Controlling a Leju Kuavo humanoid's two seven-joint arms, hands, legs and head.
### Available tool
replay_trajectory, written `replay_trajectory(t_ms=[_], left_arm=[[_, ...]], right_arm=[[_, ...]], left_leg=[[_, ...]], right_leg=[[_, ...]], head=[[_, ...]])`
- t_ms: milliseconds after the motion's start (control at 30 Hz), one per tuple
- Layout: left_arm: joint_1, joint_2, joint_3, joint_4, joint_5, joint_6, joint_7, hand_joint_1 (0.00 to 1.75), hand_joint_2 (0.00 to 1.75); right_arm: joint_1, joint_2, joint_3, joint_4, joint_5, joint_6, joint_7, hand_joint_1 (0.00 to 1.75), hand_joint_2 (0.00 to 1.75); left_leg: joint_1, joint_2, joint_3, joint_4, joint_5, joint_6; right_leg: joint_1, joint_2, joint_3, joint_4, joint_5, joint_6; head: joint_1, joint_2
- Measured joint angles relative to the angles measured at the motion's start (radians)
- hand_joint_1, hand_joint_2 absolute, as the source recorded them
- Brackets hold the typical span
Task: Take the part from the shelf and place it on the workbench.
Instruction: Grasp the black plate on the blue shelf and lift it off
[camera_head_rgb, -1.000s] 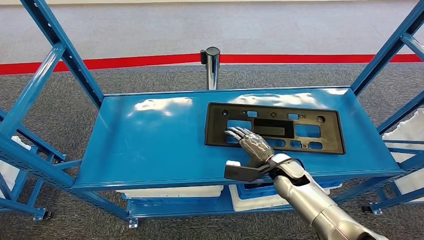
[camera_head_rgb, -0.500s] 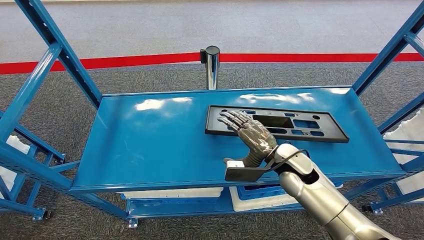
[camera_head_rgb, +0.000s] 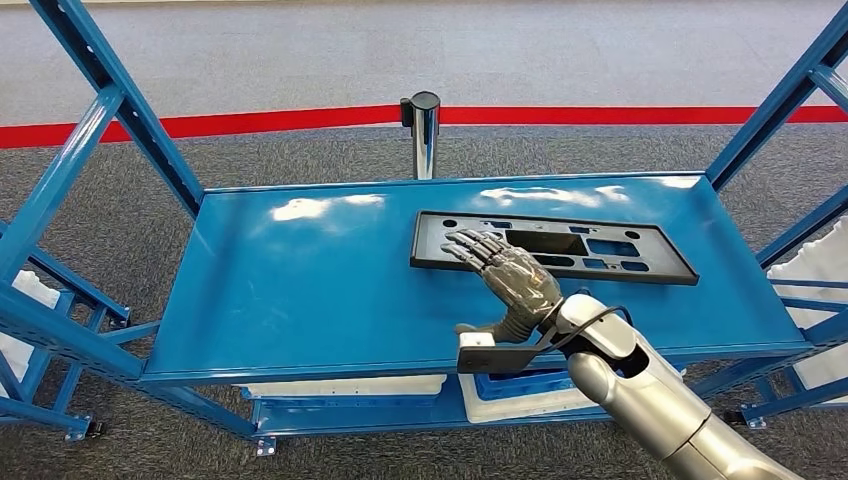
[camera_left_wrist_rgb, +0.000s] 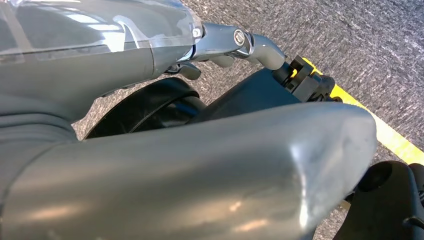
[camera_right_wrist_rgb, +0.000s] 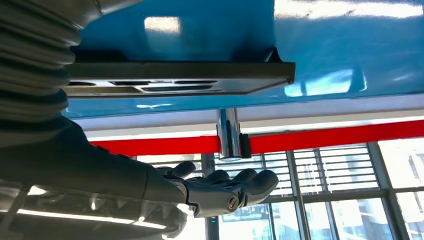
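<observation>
A: What is hidden or cut off?

B: The right robot hand (camera_head_rgb: 508, 278) hangs above the near left end of the black part (camera_head_rgb: 553, 247) and covers that corner in the head view; whether the fingertips touch the part cannot be told. Its fingers are spread and extended, nothing between them. In the left wrist view the left robot hand (camera_left_wrist_rgb: 150, 165) crowds the lens; whether its fingers are apart or curled cannot be made out.

A: Where does the part lie?

B: Flat on the blue shelf (camera_head_rgb: 300, 290), on the right half, toward the far edge, long side parallel to that edge.

A: Edges and room?

B: The shelf's left half is bare blue surface. Slanted blue uprights (camera_head_rgb: 110, 90) flank both ends. A chrome post (camera_head_rgb: 424, 135) stands just behind the far edge, with a red barrier belt stretched to both sides. White bins (camera_head_rgb: 345, 384) sit on the lower tier, partly hidden.
</observation>
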Motion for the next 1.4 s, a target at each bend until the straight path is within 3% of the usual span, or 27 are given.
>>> replay_trajectory(t_ms=[667, 1400], left_arm=[[0.000, 0.000, 0.000, 0.000, -0.007, 0.004, 0.006, 0.00, 0.00], [0.004, 0.000, 0.000, 0.000, -0.010, 0.008, 0.010, 0.00, 0.00]], right_arm=[[0.028, -0.005, -0.064, 0.085, 0.012, -0.052, 0.009, 0.00, 1.75], [0.084, -0.049, -0.185, 0.149, 0.176, -0.160, 0.061, 0.00, 1.75]], left_leg=[[0.000, 0.000, 0.000, 0.000, -0.001, 0.000], [0.000, 0.000, 0.000, 0.000, -0.001, 0.000]], right_leg=[[0.000, 0.000, 0.000, 0.000, -0.001, 0.000], [0.000, 0.000, 0.000, 0.000, -0.001, 0.000]], head=[[0.000, 0.000], [0.000, 0.000]])
